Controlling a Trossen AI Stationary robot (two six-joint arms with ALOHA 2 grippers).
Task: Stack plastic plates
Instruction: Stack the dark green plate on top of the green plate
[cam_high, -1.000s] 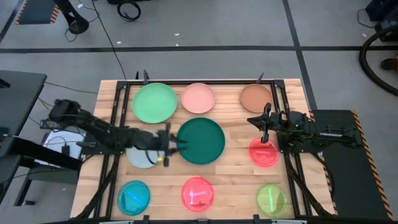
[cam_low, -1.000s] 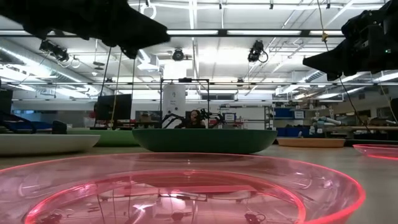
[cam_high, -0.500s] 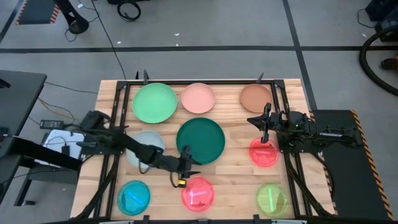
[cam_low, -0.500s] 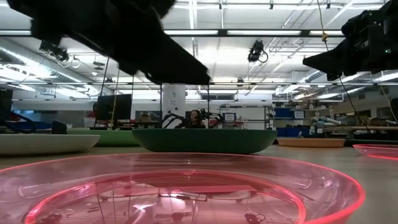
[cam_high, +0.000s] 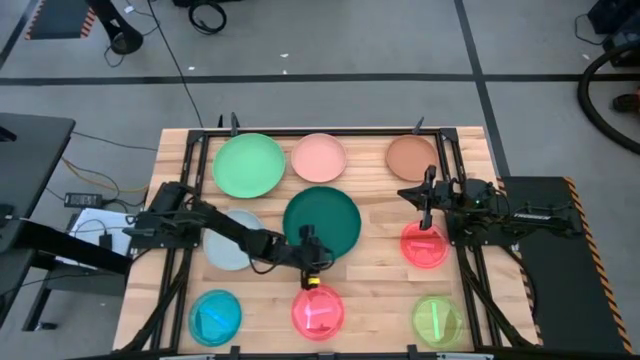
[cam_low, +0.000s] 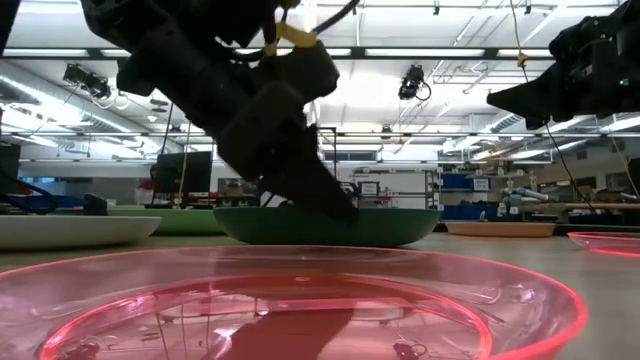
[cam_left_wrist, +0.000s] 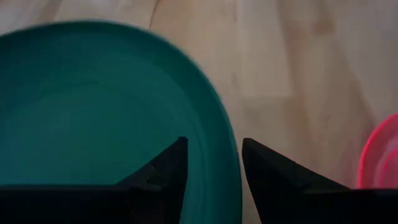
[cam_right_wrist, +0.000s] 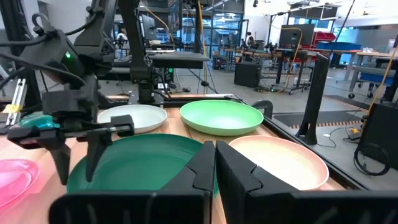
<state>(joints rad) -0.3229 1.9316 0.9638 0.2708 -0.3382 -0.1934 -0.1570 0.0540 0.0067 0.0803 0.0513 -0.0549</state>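
Left gripper (cam_high: 311, 252) part open astride dark green plate's (cam_high: 322, 225) near rim, mid-worktop (cam_high: 380, 275), ready for lifting onto a stack. Right gripper (cam_high: 422, 197) pinched empty, waiting above red plate (cam_high: 424, 245).

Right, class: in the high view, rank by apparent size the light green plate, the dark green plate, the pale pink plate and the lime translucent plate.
1-2. Round dark green plastic plate and light green plate: look alike.
3. Pale pink plate.
4. Lime translucent plate.

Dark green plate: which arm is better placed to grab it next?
Left. The left gripper is open at the near rim of the dark green plate, fingers straddling it. The right gripper, shut, hangs off to the side.
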